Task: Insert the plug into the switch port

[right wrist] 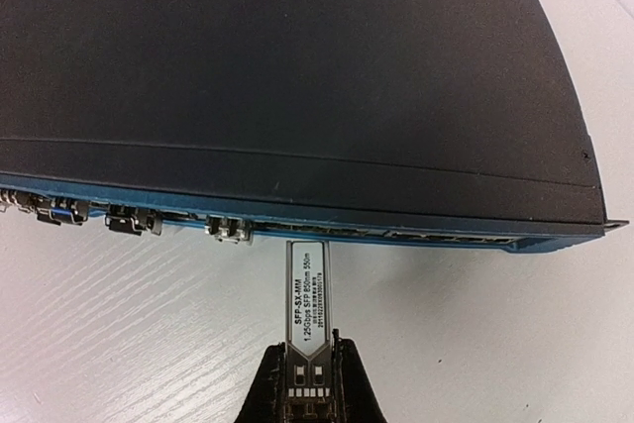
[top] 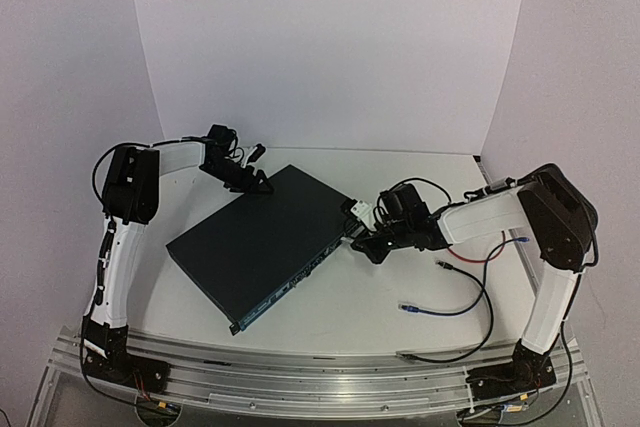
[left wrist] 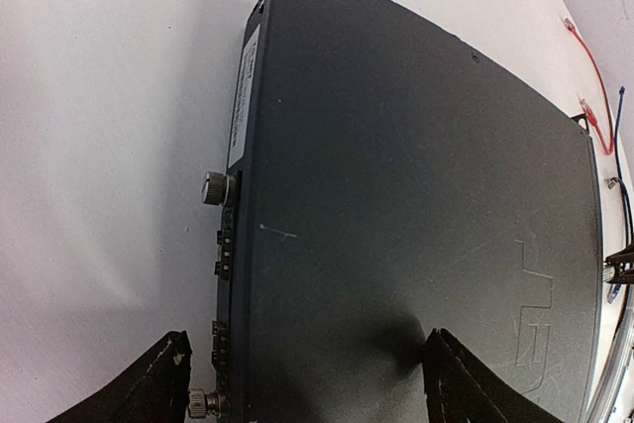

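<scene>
Fingers of the right arm (right wrist: 265, 398) are clenched on the small silver metal plug with a white label (right wrist: 307, 294). Its long axis points straight ahead from them, and its tip is at the port row of the large flat dark navy metal switch (right wrist: 297, 76) lying on the white table (right wrist: 119, 344). I cannot tell if the tip has entered. Fingers of the left arm (left wrist: 149, 388) stand spread apart at the opposite edge of the switch.

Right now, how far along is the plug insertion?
Done: the right end effector is shut on the plug. In hand: the plug's tip meets the port row of the switch, with its body mostly outside. The open left end effector sits at the switch's far edge. Left: push it fully in.
</scene>
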`<action>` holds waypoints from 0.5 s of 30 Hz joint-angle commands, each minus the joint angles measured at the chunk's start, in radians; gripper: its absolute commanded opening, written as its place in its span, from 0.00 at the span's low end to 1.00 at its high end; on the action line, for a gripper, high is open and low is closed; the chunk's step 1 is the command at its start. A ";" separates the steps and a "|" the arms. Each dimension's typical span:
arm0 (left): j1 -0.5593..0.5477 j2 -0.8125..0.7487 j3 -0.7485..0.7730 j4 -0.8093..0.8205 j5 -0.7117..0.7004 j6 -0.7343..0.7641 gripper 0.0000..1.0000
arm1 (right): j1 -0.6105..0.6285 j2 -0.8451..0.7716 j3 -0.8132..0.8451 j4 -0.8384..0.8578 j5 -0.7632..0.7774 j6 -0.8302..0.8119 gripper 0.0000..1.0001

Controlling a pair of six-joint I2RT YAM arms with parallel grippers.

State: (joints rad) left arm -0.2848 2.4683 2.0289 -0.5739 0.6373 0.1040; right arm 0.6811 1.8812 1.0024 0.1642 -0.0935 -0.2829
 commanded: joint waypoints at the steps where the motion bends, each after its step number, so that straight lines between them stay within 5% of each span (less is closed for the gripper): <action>1: -0.028 0.011 0.005 -0.049 0.085 -0.012 0.79 | 0.003 -0.001 0.041 0.021 -0.005 0.004 0.00; 15: -0.028 0.007 0.002 -0.047 0.084 -0.011 0.79 | 0.003 -0.020 0.012 0.006 -0.025 -0.006 0.00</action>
State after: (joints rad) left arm -0.2848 2.4683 2.0289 -0.5739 0.6373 0.1040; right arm 0.6811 1.8812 1.0172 0.1608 -0.0942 -0.2836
